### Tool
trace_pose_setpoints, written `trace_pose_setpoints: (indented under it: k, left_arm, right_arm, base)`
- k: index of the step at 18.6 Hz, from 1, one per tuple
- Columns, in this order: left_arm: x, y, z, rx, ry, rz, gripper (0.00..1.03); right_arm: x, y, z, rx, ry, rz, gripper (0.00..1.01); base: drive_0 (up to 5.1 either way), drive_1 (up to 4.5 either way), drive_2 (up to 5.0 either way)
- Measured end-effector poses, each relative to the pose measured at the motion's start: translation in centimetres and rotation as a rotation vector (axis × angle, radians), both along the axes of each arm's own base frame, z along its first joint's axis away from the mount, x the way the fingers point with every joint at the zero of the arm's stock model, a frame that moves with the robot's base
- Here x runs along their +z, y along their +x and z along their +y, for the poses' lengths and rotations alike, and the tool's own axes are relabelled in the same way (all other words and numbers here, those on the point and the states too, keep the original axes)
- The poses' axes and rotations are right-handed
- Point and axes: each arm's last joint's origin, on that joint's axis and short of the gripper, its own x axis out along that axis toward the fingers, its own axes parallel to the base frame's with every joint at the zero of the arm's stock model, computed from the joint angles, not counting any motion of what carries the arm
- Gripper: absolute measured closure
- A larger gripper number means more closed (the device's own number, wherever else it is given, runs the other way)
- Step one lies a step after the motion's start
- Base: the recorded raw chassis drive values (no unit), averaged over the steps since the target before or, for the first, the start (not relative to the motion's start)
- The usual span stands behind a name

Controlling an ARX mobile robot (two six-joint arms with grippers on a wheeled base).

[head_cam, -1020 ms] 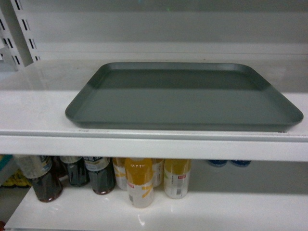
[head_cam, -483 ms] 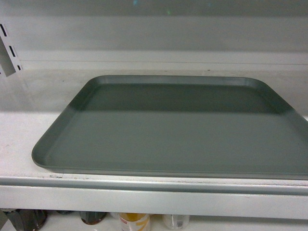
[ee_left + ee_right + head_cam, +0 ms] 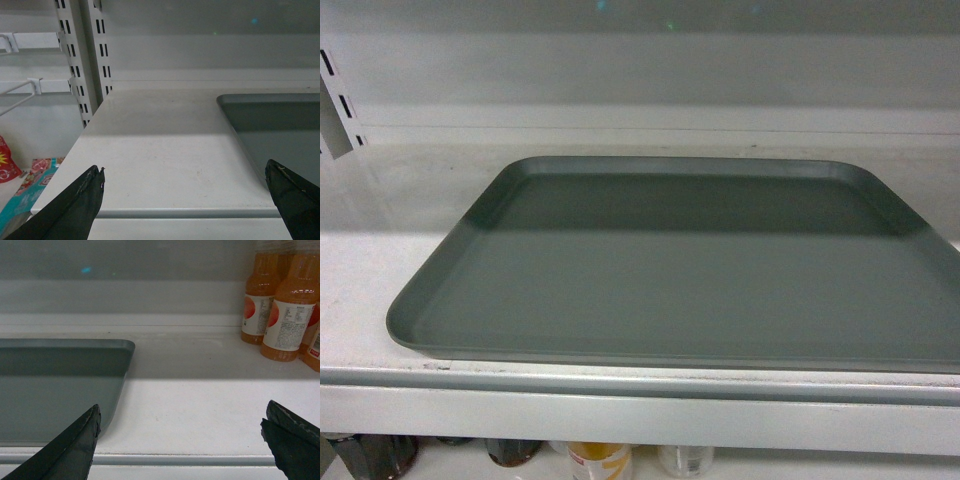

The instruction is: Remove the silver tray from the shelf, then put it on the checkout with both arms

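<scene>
Lying flat on the shelf (image 3: 360,290), one silver tray (image 3: 690,270) runs its long axis left to right, near edge by the front lip. Left gripper (image 3: 185,187) and right gripper (image 3: 182,432) gape apart, each straddling a tray end. Several orange bottles (image 3: 287,310) stand well right.

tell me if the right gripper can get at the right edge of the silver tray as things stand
Probably yes. The right gripper is open at the shelf's front lip, and the silver tray's right edge lies between its fingers with bare shelf beside it; the juice bottles stand well aside.
</scene>
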Motion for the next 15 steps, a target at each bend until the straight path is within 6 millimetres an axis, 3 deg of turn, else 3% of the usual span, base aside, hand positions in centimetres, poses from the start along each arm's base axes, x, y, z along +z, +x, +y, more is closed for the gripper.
trace_pose_setpoints:
  k: [6, 7, 8, 10, 15]
  left_arm:
    - [0.0, 0.0, 0.0, 0.000, 0.000, 0.000, 0.05]
    - [-0.1, 0.0, 0.0, -0.001, -0.003, 0.024, 0.05]
    - [-0.2, 0.0, 0.0, -0.015, -0.026, 0.159, 0.05]
    - [0.4, 0.9, -0.1, -0.037, -0.038, 0.284, 0.05]
    - [1.7, 3.9, -0.1, -0.094, -0.064, 0.231, 0.05]
  right_arm:
    - [0.0, 0.0, 0.0, 0.000, 0.000, 0.000, 0.03]
    - [-0.1, 0.0, 0.0, 0.010, 0.009, 0.016, 0.03]
    - [-0.4, 0.2, -0.1, 0.053, 0.045, 0.092, 0.03]
    - [-0.5, 1.1, -0.1, 0.103, 0.108, 0.142, 0.03]
    - [1.5, 4.0, 0.1, 0.167, 0.115, 0.073, 0.03]
  base:
    - [0.0, 0.00, 0.0]
    - [0.0, 0.00, 0.0]
    - [0.0, 0.00, 0.0]
    - [0.0, 0.00, 0.0]
    - [0.0, 0.00, 0.0]
